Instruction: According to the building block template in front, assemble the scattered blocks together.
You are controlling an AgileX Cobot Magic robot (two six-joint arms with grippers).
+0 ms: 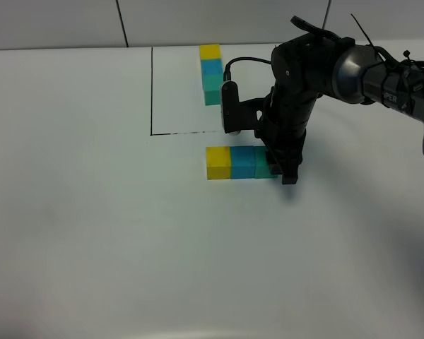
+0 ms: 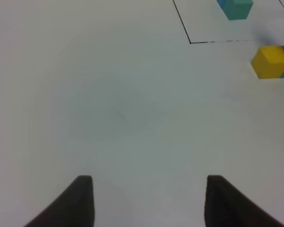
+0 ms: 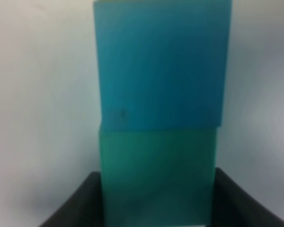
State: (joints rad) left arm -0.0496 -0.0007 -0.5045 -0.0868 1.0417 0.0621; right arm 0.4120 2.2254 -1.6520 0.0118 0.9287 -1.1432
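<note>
- The right gripper [image 1: 281, 171] is clamped on the green cube [image 1: 263, 163], which touches the blue cube [image 1: 242, 162]. The yellow cube [image 1: 218, 163] ends the row on the surface [image 1: 127, 233].
- The template row [image 1: 211, 74] sits farther back, inside the black outline [image 1: 151, 92].
- The left gripper [image 2: 149, 201] is parted and holds nothing.

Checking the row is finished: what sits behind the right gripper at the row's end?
The green block, between the jaws and touching the blue block. The right gripper covers its outer end.
</note>
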